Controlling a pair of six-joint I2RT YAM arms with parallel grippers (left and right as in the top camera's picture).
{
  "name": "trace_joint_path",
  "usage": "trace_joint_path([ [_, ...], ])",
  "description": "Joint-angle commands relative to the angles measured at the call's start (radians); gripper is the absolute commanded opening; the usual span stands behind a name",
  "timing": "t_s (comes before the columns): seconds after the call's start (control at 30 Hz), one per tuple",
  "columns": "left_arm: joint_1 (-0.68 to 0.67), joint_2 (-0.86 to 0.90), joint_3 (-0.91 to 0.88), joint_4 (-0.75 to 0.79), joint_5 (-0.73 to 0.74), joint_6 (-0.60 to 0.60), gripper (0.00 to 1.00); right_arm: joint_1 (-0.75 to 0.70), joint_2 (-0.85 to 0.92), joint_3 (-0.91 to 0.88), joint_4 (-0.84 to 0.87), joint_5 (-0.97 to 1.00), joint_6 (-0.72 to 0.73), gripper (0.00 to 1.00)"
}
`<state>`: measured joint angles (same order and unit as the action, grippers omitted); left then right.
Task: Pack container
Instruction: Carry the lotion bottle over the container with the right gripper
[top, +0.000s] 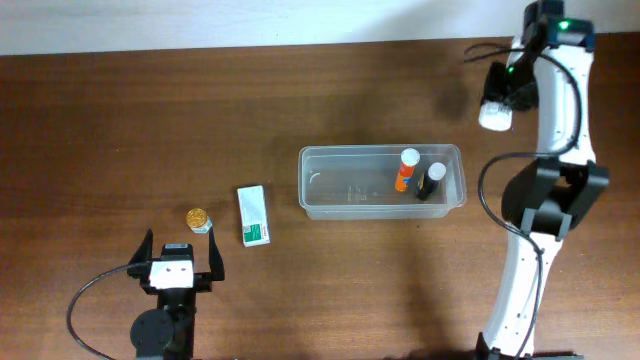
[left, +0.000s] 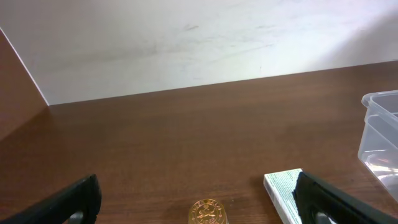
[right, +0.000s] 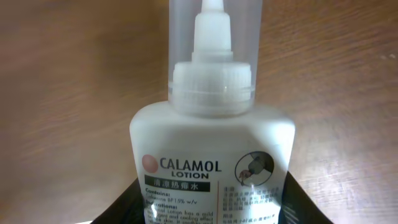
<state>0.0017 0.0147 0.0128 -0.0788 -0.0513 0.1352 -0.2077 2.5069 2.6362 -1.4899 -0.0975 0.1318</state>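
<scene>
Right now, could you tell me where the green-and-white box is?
In the overhead view, the box lies left of centre, between the gold-lidded jar and the container.

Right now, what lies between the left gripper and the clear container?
Overhead view: a white-and-green box, with a small gold-topped jar beside it, nearer the left gripper.

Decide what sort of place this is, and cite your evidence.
Probably a robotics lab bench: a wooden table by a white wall, left arm and right arm mounted there, staged items like the clear container and Calamol lotion bottle.
</scene>
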Motion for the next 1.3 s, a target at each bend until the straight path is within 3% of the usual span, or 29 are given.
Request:
trace_joint_path([
  [0.0,0.004,-0.008,-0.003,-0.002,0.011,0.013,0.99,0.000,-0.142,0.040,-0.045,-0.069,-0.006,0.35],
  [0.3,0.004,-0.008,-0.003,-0.002,0.011,0.013,0.99,0.044,-0.325,0.040,-0.198,-0.080,-0.047,0.35],
  [0.5,0.004,-0.008,-0.003,-0.002,0.011,0.013,0.99,0.208,-0.447,0.038,-0.209,-0.083,-0.095,0.35],
  [0.9,0.004,-0.008,-0.003,-0.002,0.011,0.013,1.00,0.558,-0.466,-0.021,-0.209,-0.029,-0.098,0.35],
  [1.27,0.004,-0.008,-0.003,-0.002,0.011,0.013,0.99,0.736,-0.456,-0.203,-0.177,-0.023,-0.098,0.35],
])
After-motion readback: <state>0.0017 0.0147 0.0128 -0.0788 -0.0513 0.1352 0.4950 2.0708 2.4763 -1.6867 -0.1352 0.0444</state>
